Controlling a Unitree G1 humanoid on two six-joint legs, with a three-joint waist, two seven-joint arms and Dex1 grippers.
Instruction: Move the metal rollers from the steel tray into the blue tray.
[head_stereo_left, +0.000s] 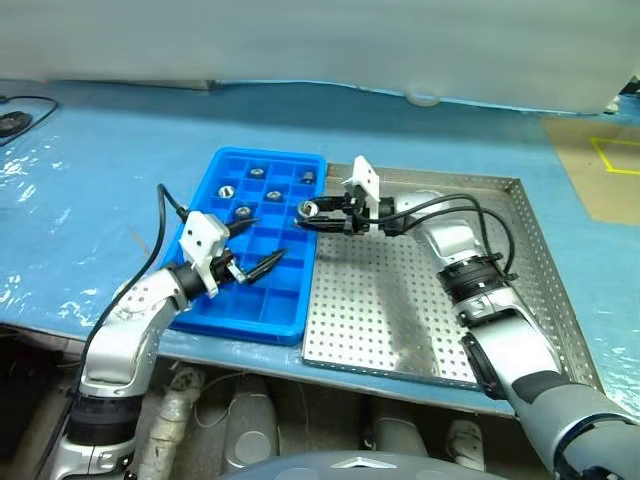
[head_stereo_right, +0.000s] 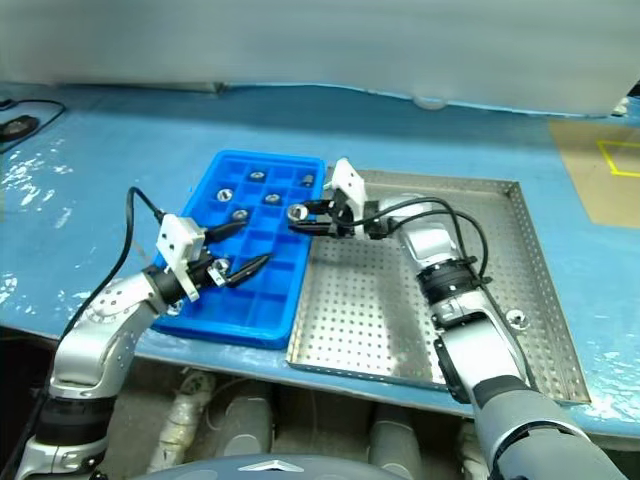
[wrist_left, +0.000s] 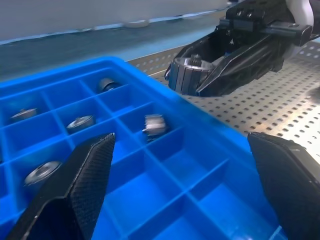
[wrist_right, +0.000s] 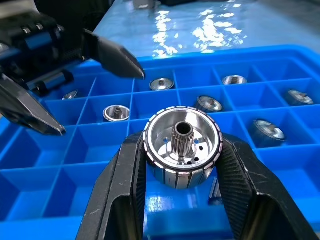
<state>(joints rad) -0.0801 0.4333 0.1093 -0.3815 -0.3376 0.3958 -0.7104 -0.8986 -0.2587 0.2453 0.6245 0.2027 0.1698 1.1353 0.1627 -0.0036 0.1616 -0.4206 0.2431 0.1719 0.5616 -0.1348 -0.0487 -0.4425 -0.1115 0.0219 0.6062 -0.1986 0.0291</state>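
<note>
One metal roller (wrist_right: 182, 145) held above blue tray (head_stereo_left: 285, 300) right edge; several rollers (head_stereo_left: 257, 172) in far compartments; steel tray (head_stereo_left: 400, 310) adjacent.

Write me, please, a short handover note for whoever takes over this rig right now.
Right gripper: shut on a metal roller, carried over the blue tray's edge nearest the steel tray.
Left gripper: open, holding nothing, hovering over the blue tray.
Done: about six rollers already sit in separate compartments towards the far end of the blue tray.
Left: release the held roller into a free compartment. One small round piece lies by the steel tray's right rim; I cannot tell whether it is a roller, so check it.
</note>
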